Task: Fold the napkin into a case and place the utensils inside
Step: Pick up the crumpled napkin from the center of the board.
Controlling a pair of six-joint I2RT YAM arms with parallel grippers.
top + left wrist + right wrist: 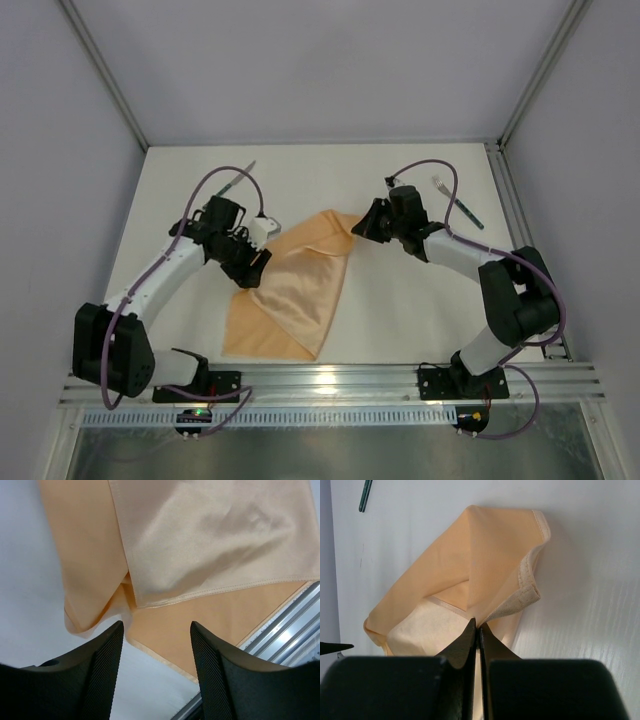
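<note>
Much of the napkin [295, 295] is hiding under itself: it is lying doubled over in loose layers, so the lower folds are showing only as strips along its edges; in the right wrist view a dark green handle [365, 495] is being cut off by the top of the frame, and I cannot tell which utensil it belongs to; seen from above, the left gripper [252, 262] is blending into its arm's black housing.

The table [420, 300] is showing a plain white, faintly glossy top; pale grey walls [300, 70] are standing round three sides; a ribbed aluminium rail [330, 380] is running along the near edge and catching glare.

The napkin is sitting in the middle of the table, its broad end reaching toward the near edge and its far corner rising off the surface; the cloth is looking thin, peach-orange and softly shiny, with a stitched hem. The right gripper [479, 629] is pinching that raised corner, its fingers pressing together on the hem; the left gripper's ribbed black fingers [102, 670] are standing apart at the napkin's left edge, gripping nothing. The knife [238, 180], slim, is lying near the far left corner; the fork [458, 203], green-handled, is lying near the far right corner; both are lying well apart from the cloth.
</note>
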